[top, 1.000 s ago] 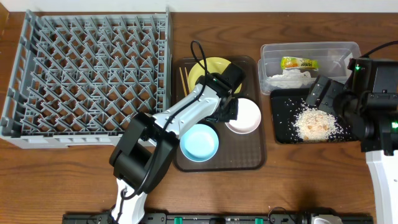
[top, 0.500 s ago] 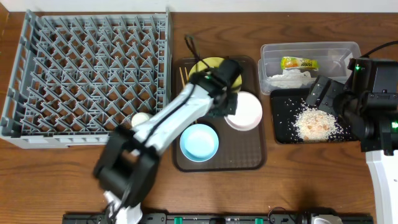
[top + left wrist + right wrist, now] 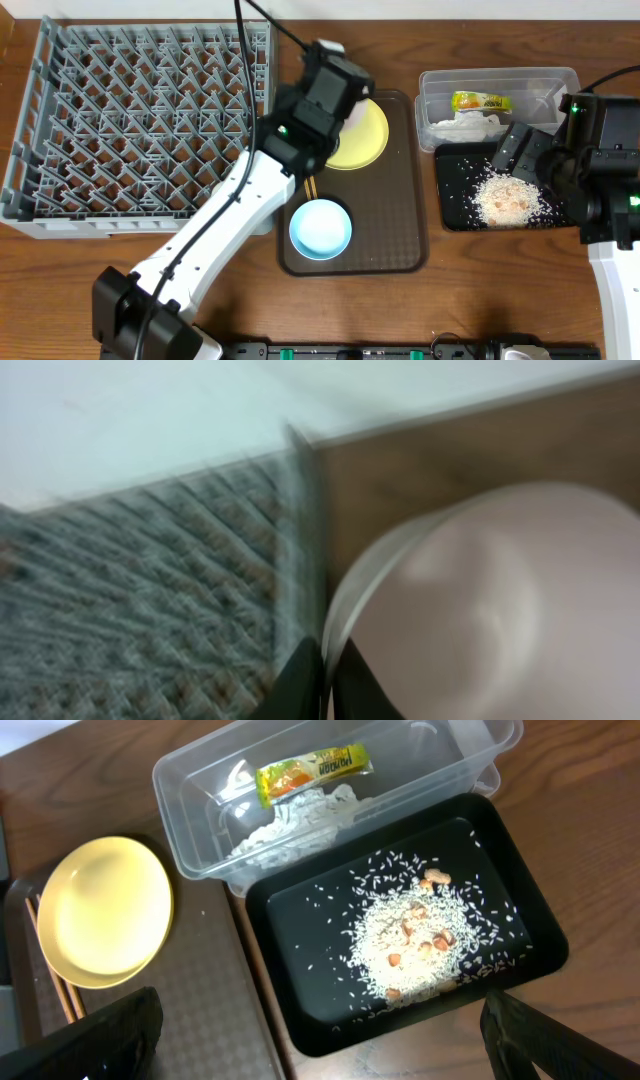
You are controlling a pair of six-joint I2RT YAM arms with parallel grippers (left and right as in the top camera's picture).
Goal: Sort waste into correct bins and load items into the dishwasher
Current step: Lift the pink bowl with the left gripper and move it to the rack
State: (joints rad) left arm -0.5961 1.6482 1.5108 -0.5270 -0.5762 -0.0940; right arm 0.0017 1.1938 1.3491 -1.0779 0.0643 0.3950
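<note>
- A robot test bench dressed up as a dish-clearing station: two black-and-white robot arms, left (image 3: 235, 210) and right (image 3: 600, 135), work at one wooden desk (image 3: 500, 290).
- A black rail (image 3: 380, 352) with green parts runs along the desk's front edge, and a loose black cable (image 3: 262, 20) trails from the left arm.
- Kitchen props sit straight on the wood: a grey catering dish rack (image 3: 130, 120), a brown serving tray (image 3: 400, 240), and a clear tub (image 3: 545, 88) and black tray (image 3: 455, 205) holding waste.

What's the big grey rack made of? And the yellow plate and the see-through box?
Grey rack: looks like matte moulded plastic, one stiff lattice with pegs. Yellow plate: smooth, slightly shiny; plastic or glazed ceramic, can't tell which. See-through box: clear plastic; its contents show through the walls.
</note>
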